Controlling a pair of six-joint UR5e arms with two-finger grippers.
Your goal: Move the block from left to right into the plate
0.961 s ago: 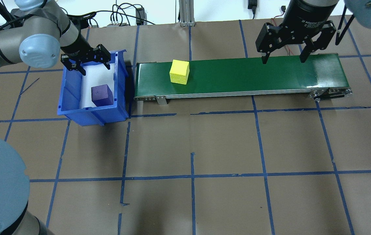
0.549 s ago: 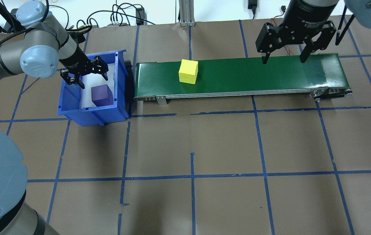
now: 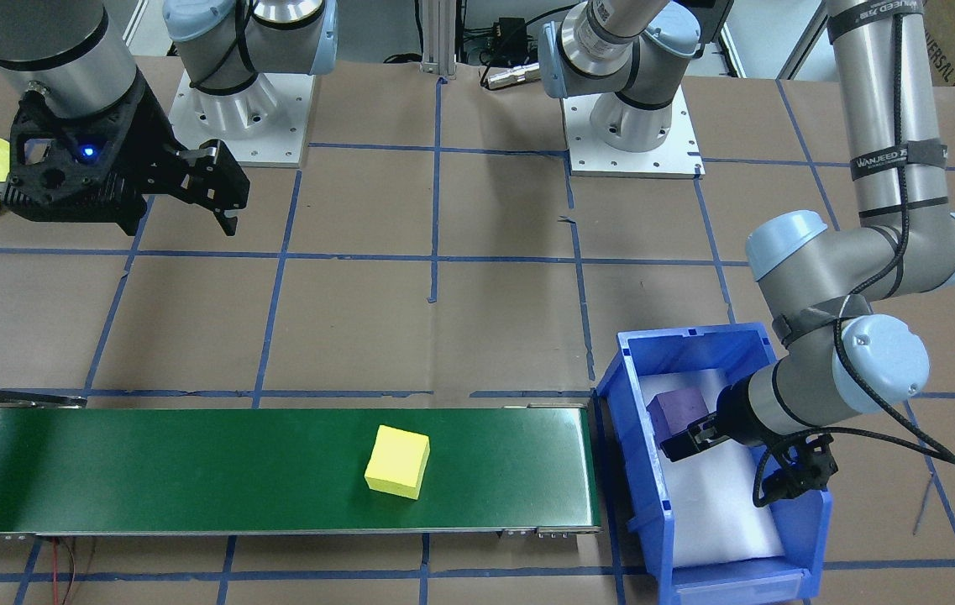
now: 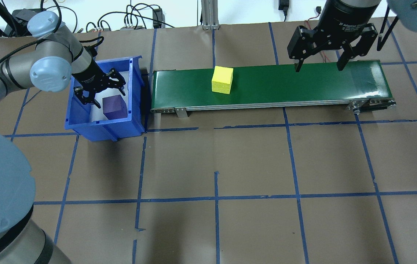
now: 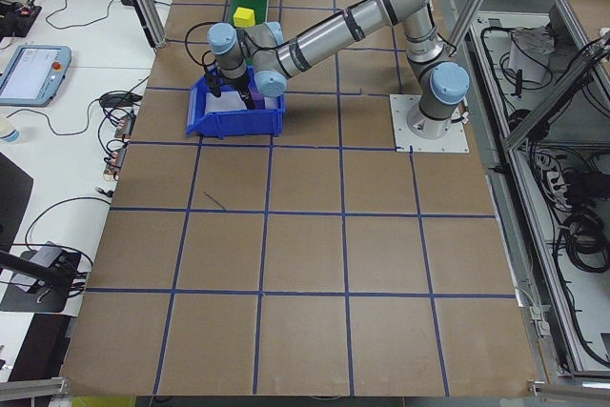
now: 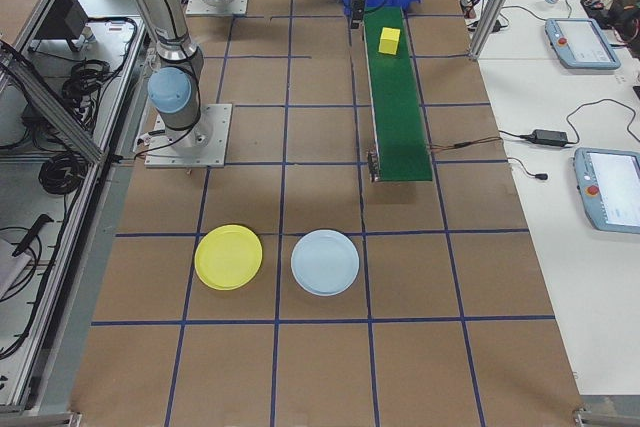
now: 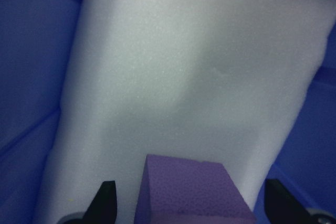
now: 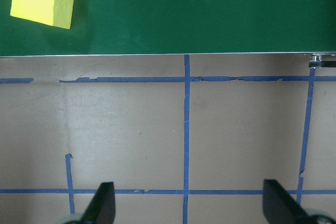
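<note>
Yellow block (image 4: pixel 222 80) on green belt (image 4: pixel 303 82)

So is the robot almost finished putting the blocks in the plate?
Not yet. One yellow block already sits on the green belt. The open left gripper is in the blue bin at the purple block. The open right gripper waits over the table beside the belt. The yellow plate is empty.
</note>
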